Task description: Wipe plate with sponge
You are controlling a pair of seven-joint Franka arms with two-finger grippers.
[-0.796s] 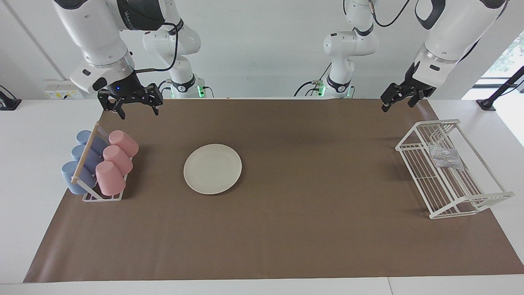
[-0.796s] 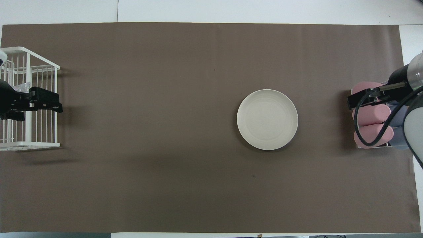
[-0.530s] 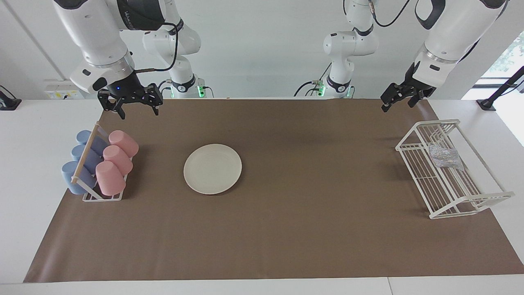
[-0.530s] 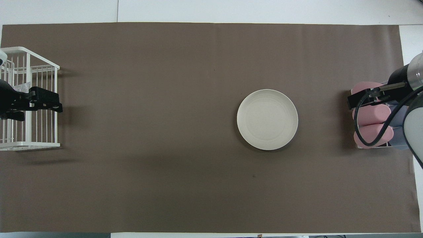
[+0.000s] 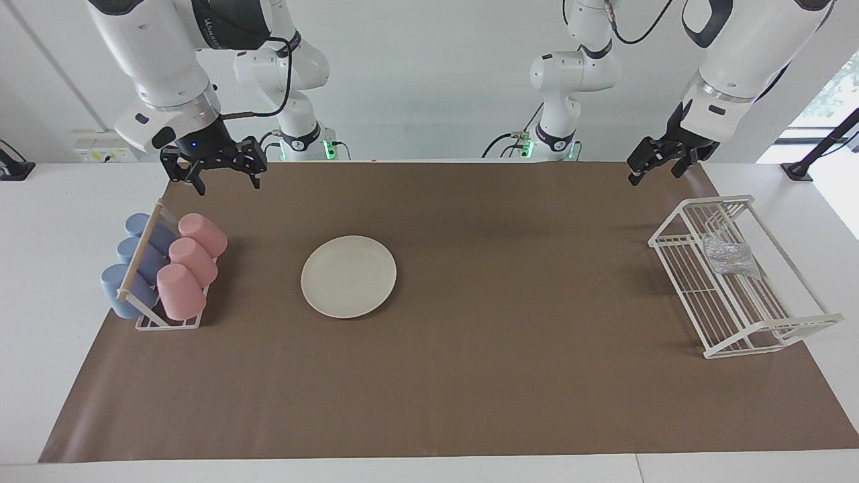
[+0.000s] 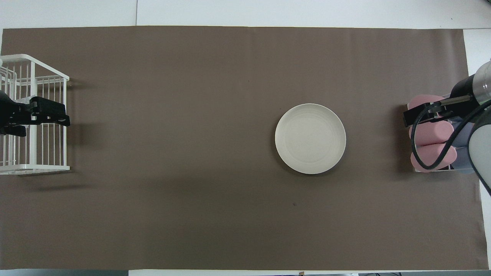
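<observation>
The cream-white plate lies flat on the brown mat, toward the right arm's end; it also shows in the overhead view. The silvery wrinkly sponge lies in the white wire rack at the left arm's end. In the overhead view the sponge is mostly hidden by my left gripper. My left gripper is open and empty, up in the air over the rack's edge and apart from the sponge. My right gripper is open and empty, up over the mat beside the cup holder.
A holder with several pink and blue cups stands at the right arm's end, beside the plate; it also shows in the overhead view. The brown mat covers most of the white table.
My left gripper has shifted slightly over the wire rack, a little toward the sponge. The right arm, plate and sponge have not moved.
</observation>
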